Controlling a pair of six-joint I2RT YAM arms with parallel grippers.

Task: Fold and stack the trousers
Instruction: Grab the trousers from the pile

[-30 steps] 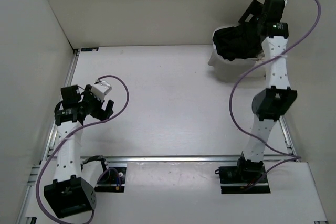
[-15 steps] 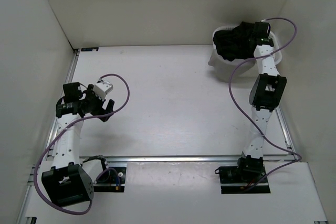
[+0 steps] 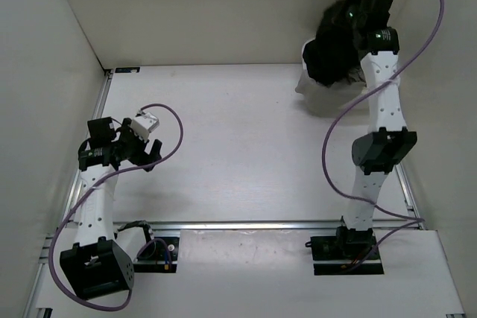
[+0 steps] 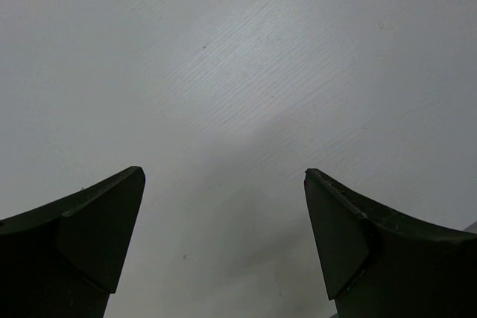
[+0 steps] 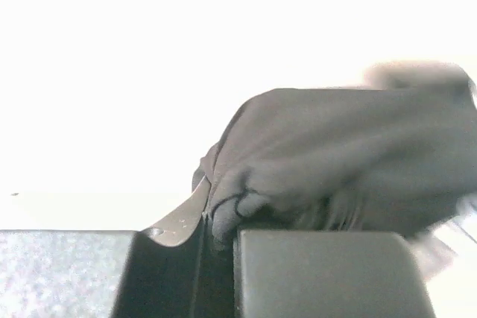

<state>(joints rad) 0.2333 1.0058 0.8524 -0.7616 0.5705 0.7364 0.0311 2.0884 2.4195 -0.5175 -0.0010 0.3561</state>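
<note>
The black trousers (image 3: 330, 53) hang in a bunched mass above the white basket (image 3: 304, 84) at the back right corner. My right gripper (image 3: 353, 18) is raised above the basket and shut on a fold of the trousers (image 5: 335, 154); in the right wrist view the fabric is pinched between the two fingers of that gripper (image 5: 220, 232). My left gripper (image 3: 151, 156) hovers over the left side of the table, open. In the left wrist view nothing but bare table shows between the left gripper's (image 4: 223, 214) fingers.
White walls close in the table on the left, back and right. The basket stands tight against the back right corner. A purple cable (image 3: 335, 132) loops beside the right arm. A metal rail (image 3: 253, 224) runs along the near table edge.
The right gripper dipped into the basket, shut on the trousers and has risen with them. The left arm has barely moved.
</note>
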